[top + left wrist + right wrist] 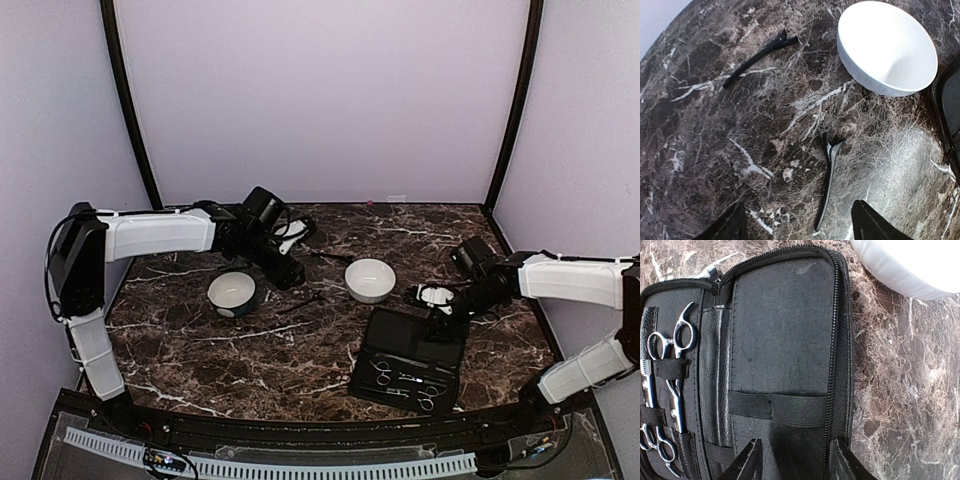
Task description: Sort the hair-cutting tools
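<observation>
**Item 1: L end effector** (799,212). Jaws wide, nothing held, low over bench (700,150).
- Near clip (827,182) lies flat just ahead of it, between left bowl (233,293) and right bowl (887,47).
- Far clip (760,56) lies well apart, further off.
- Risk: clip is thin and flat on hard marble. Closing fingers may skid it away or catch only one end, so it pivots and drops before reaching a bowl.
- Risk: descent too deep = fingertips jam on bench.

**Item 2: R end effector** (794,460). Open, empty, over bare far half of case (785,340).
- Scissors (675,400) sit in near half under a strap (667,369), w/ a 2nd pair beside.
- Risk: strap grips the scissors. A straight lift may drag or raise the whole case, poss. nudging right bowl nearby.
- Risk: polished steel may slip in the fingers.

**Gen.** No bowl holds anything yet. Unclear which bowl takes which kind, so mixed sorting is poss.
</observation>
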Robot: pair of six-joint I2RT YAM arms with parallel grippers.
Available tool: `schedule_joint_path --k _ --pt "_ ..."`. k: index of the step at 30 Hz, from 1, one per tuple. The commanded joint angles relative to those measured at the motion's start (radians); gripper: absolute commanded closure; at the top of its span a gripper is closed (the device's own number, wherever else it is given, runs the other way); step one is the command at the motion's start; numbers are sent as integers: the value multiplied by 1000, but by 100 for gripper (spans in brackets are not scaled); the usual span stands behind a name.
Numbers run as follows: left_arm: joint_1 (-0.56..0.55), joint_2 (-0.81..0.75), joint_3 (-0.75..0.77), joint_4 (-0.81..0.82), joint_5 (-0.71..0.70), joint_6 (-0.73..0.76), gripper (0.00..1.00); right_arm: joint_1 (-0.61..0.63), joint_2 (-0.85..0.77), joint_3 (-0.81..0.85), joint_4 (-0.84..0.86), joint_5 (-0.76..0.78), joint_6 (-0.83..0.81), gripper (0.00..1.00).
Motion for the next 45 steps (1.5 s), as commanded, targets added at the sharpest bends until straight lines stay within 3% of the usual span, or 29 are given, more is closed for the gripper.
schedule_joint_path --k 1,7,15,33,38,45 --pt "-6 65 54 -65 51 6 28 -4 34 16 33 -22 2 56" --pt "-6 129 73 -89 73 10 26 2 101 33 17 -11 -4 59" --pt "-17 185 84 -76 65 -3 29 18 44 28 37 17 11 59" --pt "-17 277 137 -101 96 -7 63 19 -96 -18 127 148 33 54" --pt "-19 284 144 -109 107 -3 71 20 -74 -24 136 170 37 53" --pt "-22 276 197 -168 151 -8 90 20 -47 -24 139 180 40 53"
